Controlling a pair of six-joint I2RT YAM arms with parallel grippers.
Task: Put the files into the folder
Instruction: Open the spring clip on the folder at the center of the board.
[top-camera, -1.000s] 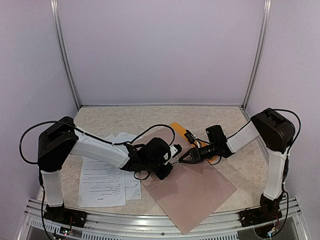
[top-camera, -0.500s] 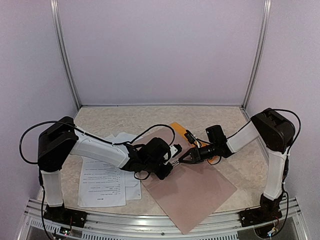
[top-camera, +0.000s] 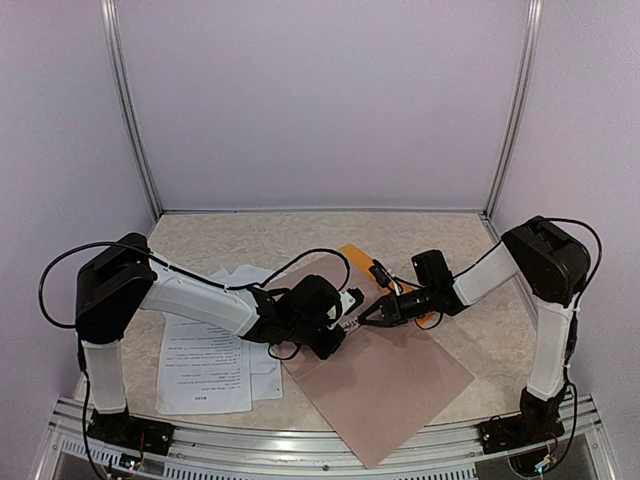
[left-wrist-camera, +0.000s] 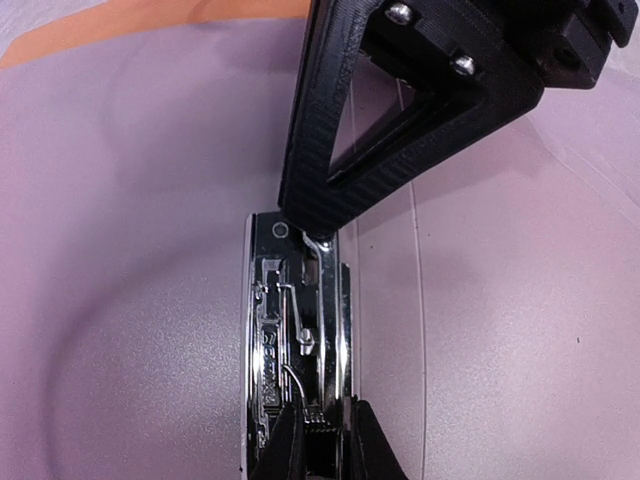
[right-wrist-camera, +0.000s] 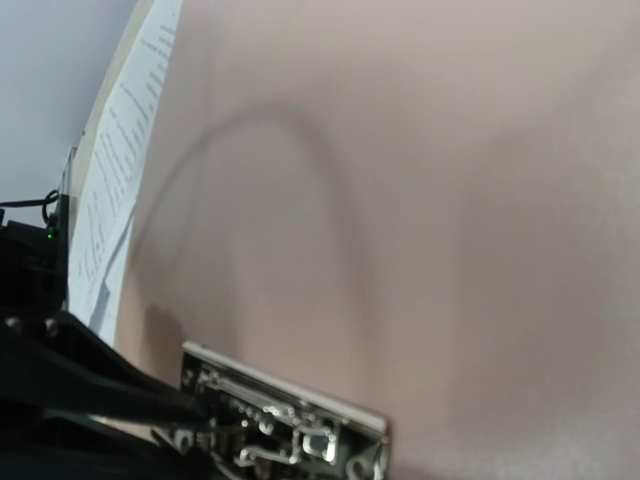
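Observation:
The files (top-camera: 205, 365) are white printed sheets lying loose at the left; their edge shows in the right wrist view (right-wrist-camera: 120, 150). An orange piece (top-camera: 357, 258) peeks out behind the pinkish-brown flat folder (top-camera: 390, 385) and shows in the left wrist view (left-wrist-camera: 150, 20). A metal clip (left-wrist-camera: 295, 330) lies on the pinkish folder, also in the right wrist view (right-wrist-camera: 285, 430). My left gripper (top-camera: 343, 318) (left-wrist-camera: 325, 450) is shut on the clip's near end. My right gripper (top-camera: 362, 318) (right-wrist-camera: 195, 410) looks shut, and its fingertip (left-wrist-camera: 305, 215) touches the clip's far end.
The pinkish-brown folder reaches to the table's near edge rail (top-camera: 300, 445). Metal posts (top-camera: 135, 150) and plain walls close in the back and sides. Both arms meet over the middle, their cables looping above the papers.

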